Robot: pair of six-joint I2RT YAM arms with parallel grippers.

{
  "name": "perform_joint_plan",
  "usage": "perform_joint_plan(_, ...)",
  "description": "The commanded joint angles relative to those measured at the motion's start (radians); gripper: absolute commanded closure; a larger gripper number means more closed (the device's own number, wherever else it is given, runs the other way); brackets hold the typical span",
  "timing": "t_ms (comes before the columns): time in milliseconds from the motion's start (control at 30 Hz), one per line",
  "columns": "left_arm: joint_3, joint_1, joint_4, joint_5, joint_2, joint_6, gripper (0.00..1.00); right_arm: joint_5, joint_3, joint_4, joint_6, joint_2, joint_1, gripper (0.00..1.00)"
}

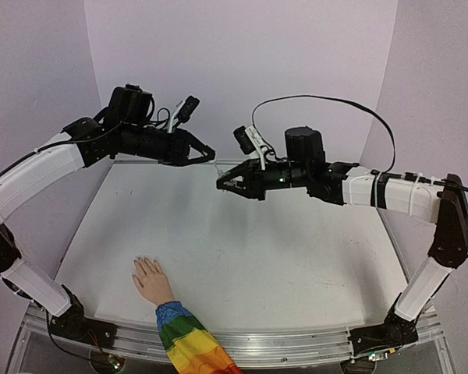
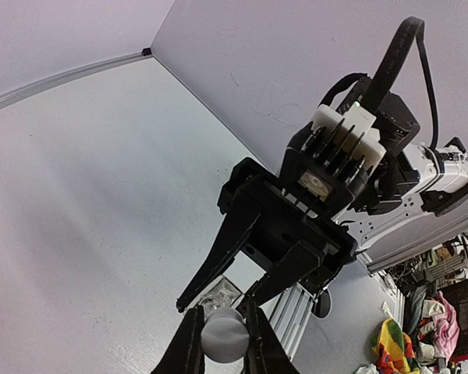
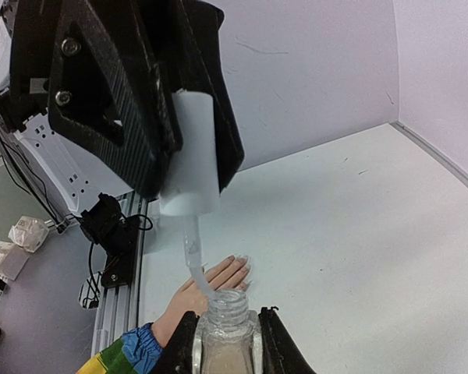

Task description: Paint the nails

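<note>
The mannequin hand [image 1: 150, 279] lies palm down near the front left of the table, in a rainbow sleeve [image 1: 189, 343]. Its pale nails [image 1: 144, 259] point away from the near edge; they also show in the right wrist view [image 3: 243, 266]. My right gripper [image 1: 221, 185] is shut on a small clear bottle [image 3: 228, 336] with an open threaded neck, held high over mid-table. My left gripper [image 1: 209, 154] is shut on the white cap [image 3: 191, 156]. The cap's clear brush stem [image 3: 193, 249] reaches down into the bottle's neck. The cap also shows between my left fingers [image 2: 222, 336].
The white table [image 1: 296, 249] is walled by pale panels at the back and sides. An aluminium rail [image 1: 296, 343] runs along the near edge by the arm bases. Clutter lies off the table [image 2: 444, 319].
</note>
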Motion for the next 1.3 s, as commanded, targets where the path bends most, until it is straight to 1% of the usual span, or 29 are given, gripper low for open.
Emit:
perform_joint_plan(0, 0.003, 0.015, 0.052, -0.035, -0.062, 0.010, 1.00, -0.009, -0.009, 0.065, -0.001, -0.071, 0.000, 1.00)
perform_joint_plan(200, -0.015, 0.043, 0.043, -0.043, -0.078, 0.021, 1.00, 0.014, -0.035, 0.067, -0.024, -0.105, 0.000, 1.00)
perform_joint_plan(333, -0.079, 0.083, 0.040, -0.011, -0.107, 0.041, 1.00, 0.064, -0.070, 0.071, -0.043, -0.143, -0.006, 1.00)
perform_joint_plan(400, -0.137, 0.120, 0.040, 0.043, -0.129, 0.063, 1.00, 0.063, -0.086, 0.069, -0.048, -0.164, -0.021, 1.00)
perform_joint_plan(533, -0.290, 0.200, 0.039, 0.294, -0.183, 0.203, 1.00, 0.038, -0.130, 0.068, -0.059, -0.228, -0.077, 1.00)
perform_joint_plan(667, -0.469, 0.272, 0.037, 0.400, -0.247, 0.365, 1.00, 0.000, -0.162, 0.061, -0.065, -0.291, -0.154, 1.00)
perform_joint_plan(700, -0.496, 0.292, 0.025, 0.403, -0.248, 0.390, 1.00, -0.003, -0.165, 0.053, -0.073, -0.304, -0.175, 1.00)
perform_joint_plan(800, -0.537, 0.339, -0.023, 0.334, -0.224, 0.429, 1.00, 0.000, -0.166, 0.008, -0.116, -0.337, -0.212, 1.00)
perform_joint_plan(900, -0.544, 0.362, -0.078, 0.259, -0.199, 0.456, 1.00, 0.029, -0.170, -0.036, -0.163, -0.361, -0.235, 1.00)
perform_joint_plan(1067, -0.574, 0.376, -0.162, 0.079, -0.175, 0.486, 1.00, 0.021, -0.191, -0.050, -0.154, -0.370, -0.289, 1.00)
perform_joint_plan(1167, -0.589, 0.392, -0.195, -0.036, -0.164, 0.445, 1.00, -0.006, -0.183, -0.050, -0.134, -0.344, -0.312, 1.00)
perform_joint_plan(1267, -0.594, 0.445, -0.214, -0.029, -0.149, 0.388, 1.00, -0.034, -0.168, -0.050, -0.122, -0.310, -0.324, 1.00)
